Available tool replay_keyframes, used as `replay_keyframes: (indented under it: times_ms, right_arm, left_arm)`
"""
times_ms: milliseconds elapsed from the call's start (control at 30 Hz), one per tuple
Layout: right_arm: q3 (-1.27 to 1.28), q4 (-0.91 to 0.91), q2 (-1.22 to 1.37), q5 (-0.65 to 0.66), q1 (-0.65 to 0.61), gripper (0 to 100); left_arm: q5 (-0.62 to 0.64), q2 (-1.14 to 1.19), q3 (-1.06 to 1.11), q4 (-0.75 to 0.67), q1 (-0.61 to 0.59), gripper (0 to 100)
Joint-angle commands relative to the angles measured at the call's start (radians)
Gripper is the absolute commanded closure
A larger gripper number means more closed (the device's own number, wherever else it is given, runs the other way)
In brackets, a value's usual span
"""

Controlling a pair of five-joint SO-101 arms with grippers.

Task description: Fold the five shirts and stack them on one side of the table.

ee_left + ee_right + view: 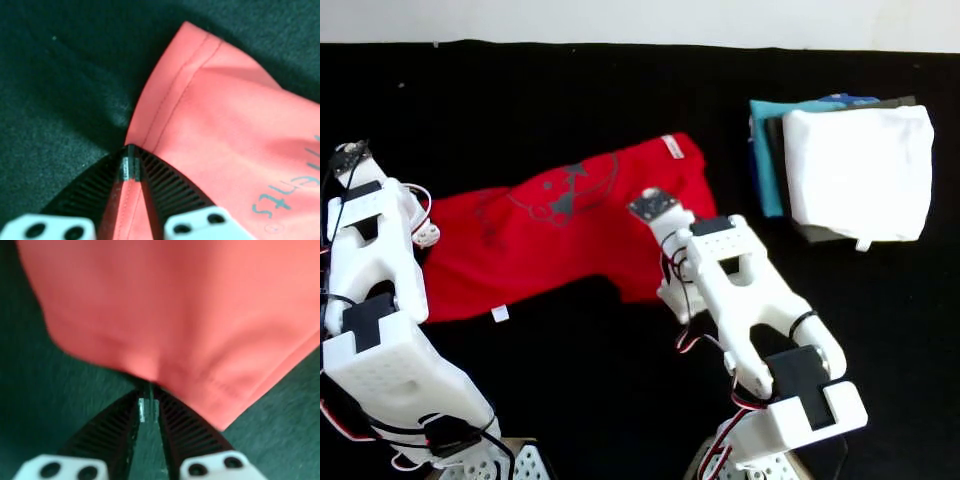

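A red shirt with a grey print lies crumpled across the middle of the black table. My left gripper is at the shirt's left end, shut on its stitched hem, and red cloth shows between the jaws. My right gripper is at the shirt's near right edge, shut with its tips pinching the hem of the red shirt. In the high view the right arm covers that corner. A stack of folded shirts, a white one on top, sits at the back right.
Under the white shirt, dark grey, teal and blue layers stick out of the stack. The black tablecloth runs to the white wall behind. Both arm bases stand at the near table edge.
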Motion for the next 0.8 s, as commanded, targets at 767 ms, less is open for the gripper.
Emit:
replay_keyframes:
  times_ms: [767]
  right_arm:
    - [-0.183, 0.007, 0.133, -0.046, -0.16, 97.1]
  left_arm:
    - [0.063, -0.321, 0.415, -0.097, 0.134, 99]
